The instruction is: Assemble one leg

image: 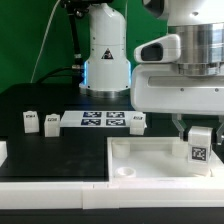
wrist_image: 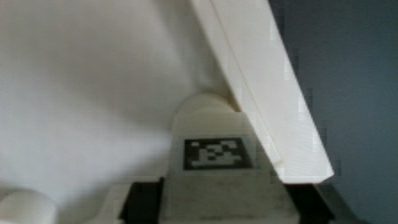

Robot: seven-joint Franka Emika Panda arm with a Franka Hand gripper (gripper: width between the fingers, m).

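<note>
My gripper [image: 199,128] is shut on a leg [image: 199,145], a small white block with a black-and-white tag. It holds the leg upright over the corner of the large white tray [image: 150,160] at the exterior view's right. In the wrist view the leg [wrist_image: 217,150] fills the space between my two black fingers [wrist_image: 148,200], with the tray's floor [wrist_image: 89,90] and its raised rim [wrist_image: 267,80] beneath it. Three more legs stand on the black table: one [image: 30,121], another [image: 52,121], and a third [image: 138,120].
The marker board [image: 98,120] lies flat on the table between the loose legs. The robot's white base [image: 105,50] stands behind it. A round corner socket [image: 124,171] shows in the tray's near corner. A white part [image: 3,152] sits at the exterior view's left edge.
</note>
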